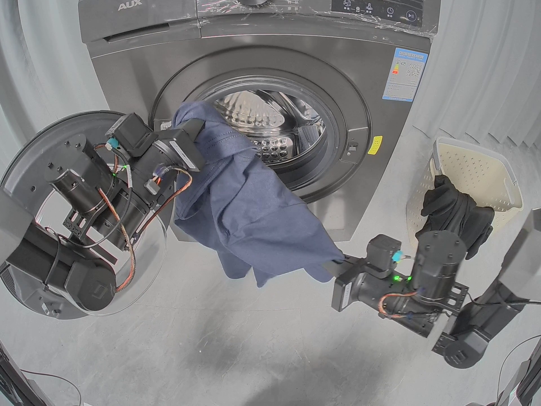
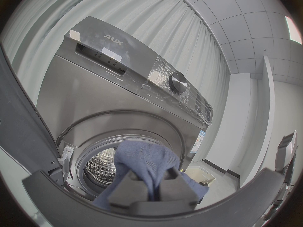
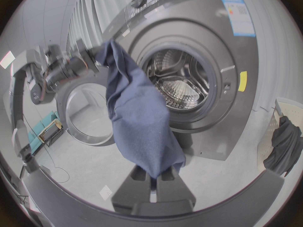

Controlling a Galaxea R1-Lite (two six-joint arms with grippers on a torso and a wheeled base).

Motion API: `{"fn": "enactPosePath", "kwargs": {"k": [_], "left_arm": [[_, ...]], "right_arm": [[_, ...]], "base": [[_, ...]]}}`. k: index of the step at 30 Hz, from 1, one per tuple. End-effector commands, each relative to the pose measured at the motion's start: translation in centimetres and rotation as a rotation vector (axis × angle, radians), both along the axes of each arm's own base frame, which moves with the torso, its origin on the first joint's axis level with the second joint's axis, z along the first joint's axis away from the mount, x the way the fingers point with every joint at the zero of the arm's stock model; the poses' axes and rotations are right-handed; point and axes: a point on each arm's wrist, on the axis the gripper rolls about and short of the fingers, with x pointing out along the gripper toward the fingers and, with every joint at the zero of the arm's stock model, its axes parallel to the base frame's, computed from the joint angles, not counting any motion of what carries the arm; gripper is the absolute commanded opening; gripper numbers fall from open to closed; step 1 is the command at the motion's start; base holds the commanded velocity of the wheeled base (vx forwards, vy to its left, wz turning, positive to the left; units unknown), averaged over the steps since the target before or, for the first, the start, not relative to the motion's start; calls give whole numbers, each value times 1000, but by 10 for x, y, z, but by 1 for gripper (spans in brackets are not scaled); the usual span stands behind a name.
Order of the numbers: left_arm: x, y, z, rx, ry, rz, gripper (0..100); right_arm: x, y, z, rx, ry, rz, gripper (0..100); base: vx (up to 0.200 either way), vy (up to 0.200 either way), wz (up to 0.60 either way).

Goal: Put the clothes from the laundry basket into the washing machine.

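Observation:
A blue garment hangs stretched between my two grippers in front of the open washing machine. My left gripper is shut on its upper end at the left rim of the drum opening. My right gripper is shut on its lower corner, low and right of the drum. In the left wrist view the blue garment bunches between the fingers of the left gripper. The right wrist view shows the blue garment rising from the right gripper. A dark garment drapes over the cream laundry basket.
The round machine door stands swung open on the left, behind my left arm. The basket leans by the machine's right side against the curtain. Grey floor lies open in front of the machine.

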Motion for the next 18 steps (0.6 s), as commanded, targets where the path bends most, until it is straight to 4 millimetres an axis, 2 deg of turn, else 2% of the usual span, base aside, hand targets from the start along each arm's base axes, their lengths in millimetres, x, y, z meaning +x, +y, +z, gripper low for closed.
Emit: {"fn": "enactPosePath", "kwargs": {"k": [1, 5, 7, 10, 12, 18], "left_arm": [[-2, 2, -9, 19, 30, -4, 100], [-3, 1, -17, 32, 58, -16, 100], [0, -3, -35, 57, 110, -24, 100], [4, -5, -42, 61, 117, -21, 100], [5, -5, -46, 63, 123, -23, 100], [5, -6, -83, 125, 230, -21, 100]], "right_arm": [[-28, -26, 35, 104, -103, 3, 0], [-31, -29, 48, 190, -145, -3, 0], [-24, -28, 69, 292, -198, -15, 0], [-19, -26, 83, 339, -243, -32, 0], [-16, -26, 88, 351, -254, -44, 0], [-10, -27, 98, 383, -288, -59, 0]], "base": [[0, 0, 0], [0, 0, 0], [0, 0, 0], [0, 0, 0], [0, 0, 0], [0, 0, 0]]}}
